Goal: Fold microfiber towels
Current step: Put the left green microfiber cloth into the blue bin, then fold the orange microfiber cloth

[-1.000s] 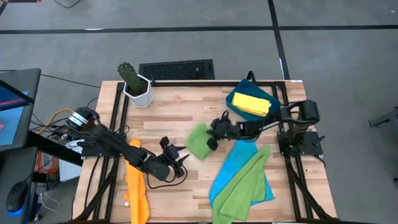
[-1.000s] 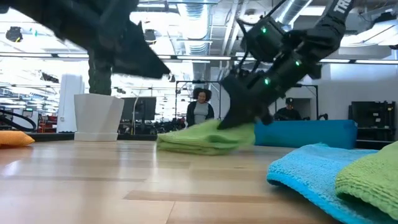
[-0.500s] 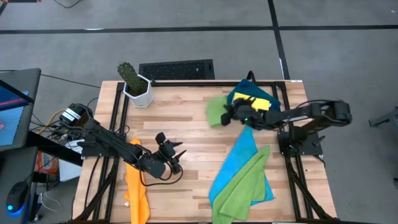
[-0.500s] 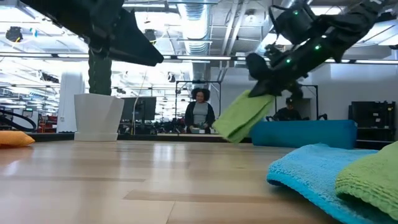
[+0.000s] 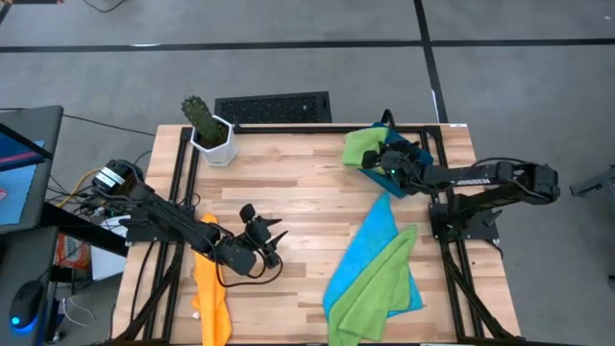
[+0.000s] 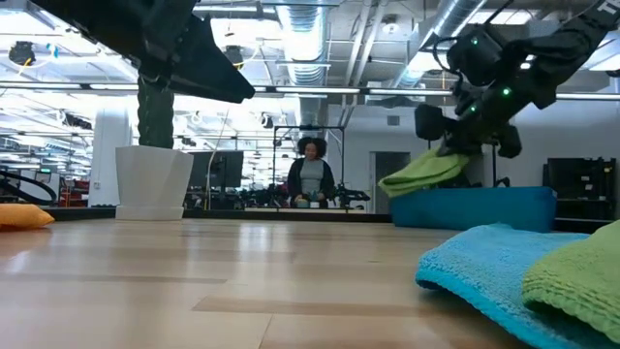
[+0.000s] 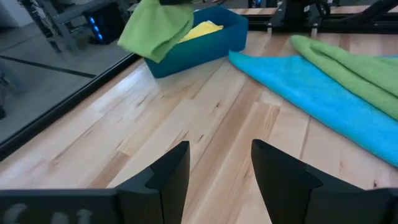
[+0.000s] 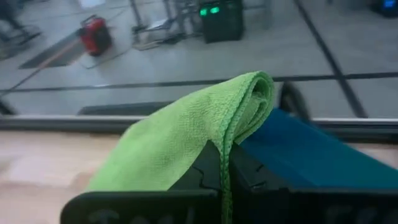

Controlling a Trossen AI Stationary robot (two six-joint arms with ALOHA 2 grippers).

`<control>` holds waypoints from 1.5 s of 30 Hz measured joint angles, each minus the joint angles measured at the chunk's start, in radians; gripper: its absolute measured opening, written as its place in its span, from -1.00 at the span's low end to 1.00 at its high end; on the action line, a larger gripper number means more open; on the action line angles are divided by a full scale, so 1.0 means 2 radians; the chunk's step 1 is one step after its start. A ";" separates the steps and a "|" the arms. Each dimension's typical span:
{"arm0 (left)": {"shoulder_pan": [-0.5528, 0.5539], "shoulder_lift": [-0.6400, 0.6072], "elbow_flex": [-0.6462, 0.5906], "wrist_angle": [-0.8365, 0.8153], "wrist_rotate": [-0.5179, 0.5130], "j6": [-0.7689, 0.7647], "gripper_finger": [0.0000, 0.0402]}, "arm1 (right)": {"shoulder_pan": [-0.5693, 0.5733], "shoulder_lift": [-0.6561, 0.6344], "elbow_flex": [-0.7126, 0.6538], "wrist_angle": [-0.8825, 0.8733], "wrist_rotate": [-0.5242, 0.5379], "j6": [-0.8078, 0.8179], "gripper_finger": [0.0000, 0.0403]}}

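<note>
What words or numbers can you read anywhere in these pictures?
White letters starting "TR" can be read on the right arm.
The green towel, the blue towel, the tray and the pot are plain, with no label showing.
The screen beside the table shows colours only, too small to read.
Any signs in the room behind are too blurred to read.

A folded lime green towel [image 5: 358,146] is held raised over the far right corner of the table, its loose end drooping, with a folded yellow towel [image 7: 198,29] seen lying beneath it. A bright blue towel [image 5: 370,252] is spread flat at the near right, and a second green towel [image 5: 373,285] is laid rumpled across it. An orange towel [image 5: 211,288] is draped at the near left edge.
</note>
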 joint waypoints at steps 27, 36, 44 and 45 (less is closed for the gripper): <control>0.000 0.000 0.000 -0.001 0.004 0.001 -0.17 | -0.021 0.000 0.000 -0.215 -0.017 0.109 -0.58; 0.001 0.000 0.000 0.002 0.032 0.013 -0.17 | -0.018 -0.035 0.000 -0.234 -0.037 0.038 0.11; 0.014 0.000 0.000 0.061 0.138 0.039 -0.17 | 0.033 -0.145 0.001 -0.234 -0.143 -0.008 0.28; 0.016 0.000 0.000 0.067 0.152 0.041 -0.17 | 0.047 -0.159 0.001 -0.234 -0.163 -0.011 0.28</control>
